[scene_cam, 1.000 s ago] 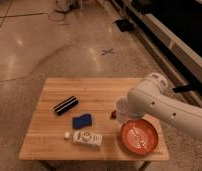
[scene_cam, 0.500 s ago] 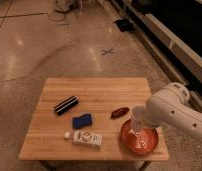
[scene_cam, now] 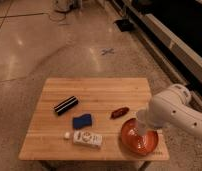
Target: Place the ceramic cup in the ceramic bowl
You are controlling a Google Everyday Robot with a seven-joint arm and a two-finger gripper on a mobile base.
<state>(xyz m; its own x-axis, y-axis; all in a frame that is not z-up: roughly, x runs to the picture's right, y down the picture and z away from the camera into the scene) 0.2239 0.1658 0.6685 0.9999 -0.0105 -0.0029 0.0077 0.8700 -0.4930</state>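
Observation:
The ceramic bowl [scene_cam: 128, 139], a wide orange-red dish, sits at the front right corner of the wooden table [scene_cam: 96, 90]. My white arm reaches in from the right. The gripper [scene_cam: 143, 125] hangs over the middle of the bowl. It is shut on the ceramic cup [scene_cam: 143, 133], a small pale tumbler held upright with its bottom down. I cannot tell whether the cup touches the bowl's floor.
On the table lie a black bar [scene_cam: 66, 105] at left, a blue sponge [scene_cam: 82, 121], a small red-brown item [scene_cam: 119, 113] just behind the bowl, and a white packet [scene_cam: 87, 138] near the front edge. The bowl is close to the table's right and front edges.
The arm has swung right and forward, from beside the red-brown item to over the bowl, carrying the cup, and has come slightly lower.

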